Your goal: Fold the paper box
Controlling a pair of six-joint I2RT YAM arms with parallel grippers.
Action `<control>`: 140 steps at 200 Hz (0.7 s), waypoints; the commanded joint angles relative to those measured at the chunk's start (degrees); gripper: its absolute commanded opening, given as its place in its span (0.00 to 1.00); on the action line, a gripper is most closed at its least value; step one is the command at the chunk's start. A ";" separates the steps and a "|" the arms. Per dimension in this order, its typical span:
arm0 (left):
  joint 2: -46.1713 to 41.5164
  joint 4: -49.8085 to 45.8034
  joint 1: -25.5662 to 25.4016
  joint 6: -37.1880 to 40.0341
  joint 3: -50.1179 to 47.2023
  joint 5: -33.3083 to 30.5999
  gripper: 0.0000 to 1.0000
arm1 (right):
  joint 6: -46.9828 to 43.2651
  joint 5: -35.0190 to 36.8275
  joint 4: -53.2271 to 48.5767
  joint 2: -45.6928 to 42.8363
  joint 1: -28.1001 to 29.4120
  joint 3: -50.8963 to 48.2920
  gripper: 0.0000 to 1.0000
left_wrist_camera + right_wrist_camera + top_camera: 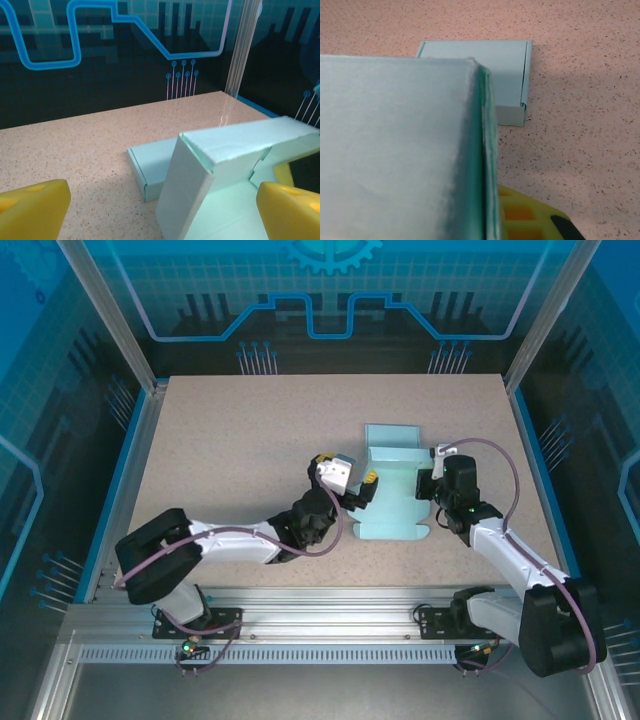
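Note:
The pale teal paper box (393,502) is held up, partly folded, right of the table's middle, with its far end panel (390,438) raised. My left gripper (364,486) stands open at the box's left side. In the left wrist view its yellow fingers (33,210) spread wide on either side of an upright side flap (192,185), without touching it. My right gripper (436,486) is at the box's right edge, shut on the raised right wall (410,150). One yellow pad (527,215) presses against that wall, and the other finger is hidden behind it.
The speckled tabletop (240,440) stretches free to the left, but a second, closed box lies behind the open one. A blue rim (128,470) and aluminium posts (105,310) border the table, with clear panels behind. The open box's far folded end (475,60) is raised off the table.

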 commanded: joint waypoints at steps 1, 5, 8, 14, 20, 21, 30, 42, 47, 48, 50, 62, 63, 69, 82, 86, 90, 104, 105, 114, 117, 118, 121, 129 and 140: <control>-3.75 -10.70 2.01 -4.46 2.35 2.06 0.99 | 1.24 0.52 -1.70 -0.30 -0.27 0.72 0.00; -4.37 -12.54 2.60 -5.60 2.72 2.61 0.99 | 1.33 0.41 -1.91 -0.27 -0.26 0.94 0.00; -4.78 -13.62 3.00 -6.42 2.84 3.15 0.99 | 1.45 0.29 -2.20 -0.21 -0.23 1.02 0.00; -5.71 -15.73 3.79 -7.85 2.98 4.10 0.99 | 1.59 -0.11 -2.74 -0.20 -0.08 1.42 0.00; -6.65 -17.25 4.62 -9.11 2.91 5.06 0.99 | 1.69 -0.54 -3.35 -0.22 -0.05 1.83 0.00; -6.82 -17.46 4.78 -9.33 2.91 5.16 0.99 | 1.69 -0.67 -3.48 -0.21 -0.05 1.91 0.00; -8.49 -19.56 5.95 -10.80 2.75 6.32 0.99 | 2.00 -1.43 -5.28 -0.13 0.00 3.04 0.00; -10.83 -22.59 7.61 -13.02 2.60 6.81 0.99 | 2.52 -2.68 -9.06 0.41 0.17 5.33 0.00; -11.86 -24.13 8.43 -14.10 2.57 7.04 0.99 | 2.63 -3.16 -10.90 0.77 0.36 6.60 0.00; -12.06 -24.42 8.62 -14.33 2.61 7.11 0.99 | 2.64 -3.29 -11.26 0.85 0.38 6.85 0.00; -12.56 -25.16 9.04 -14.88 2.57 7.28 0.99 | 2.70 -3.50 -12.14 1.01 0.39 7.45 0.00; -15.20 -28.75 11.71 -17.69 2.17 9.10 0.99 | 2.66 -4.64 -17.69 2.32 1.39 11.28 0.00; -15.40 -28.97 11.88 -17.89 2.14 9.28 0.99 | 2.66 -4.65 -18.21 2.42 1.42 11.78 0.00; -16.73 -30.58 13.36 -19.37 1.79 10.35 0.99 | 2.55 -4.30 -21.43 3.27 2.25 14.23 0.00; -19.34 -32.83 16.17 -21.98 0.57 11.93 0.99 | 1.89 -2.64 -28.96 5.24 4.74 20.04 0.00; -20.12 -33.47 17.16 -22.62 0.24 12.29 0.99 | 1.55 -1.86 -31.12 5.91 5.77 22.37 0.00; -20.78 -34.04 17.83 -23.12 -0.20 12.63 0.99 | 1.29 -1.08 -33.35 6.65 6.77 24.31 0.00; -23.08 -35.76 20.10 -24.93 -1.57 12.87 0.99 | 0.78 0.03 -41.20 10.27 9.27 31.69 0.00; -23.16 -35.81 20.39 -25.06 -1.71 12.88 0.99 | 0.71 -0.07 -41.70 10.57 9.40 32.31 0.00; -24.50 -36.55 21.88 -25.99 -2.63 13.25 0.99 | 0.27 -1.17 -46.40 13.62 10.79 36.64 0.00; -24.90 -36.72 22.28 -26.22 -2.95 13.59 0.99 | 0.16 -1.52 -47.63 14.76 11.26 37.93 0.00; -25.04 -36.73 22.49 -26.28 -3.01 13.64 0.99 | 0.13 -1.55 -48.13 15.10 11.37 38.38 0.00; -25.44 -36.86 22.98 -26.58 -3.34 13.79 0.99 | 0.05 -1.65 -49.16 16.17 11.96 39.57 0.00; -26.47 -37.29 24.21 -27.07 -4.04 14.48 0.99 | -0.39 -1.55 -51.60 19.16 13.47 42.25 0.00; -27.66 -38.32 25.79 -27.73 -4.55 15.68 0.99 | -0.97 -0.45 -54.14 23.16 15.73 45.71 0.00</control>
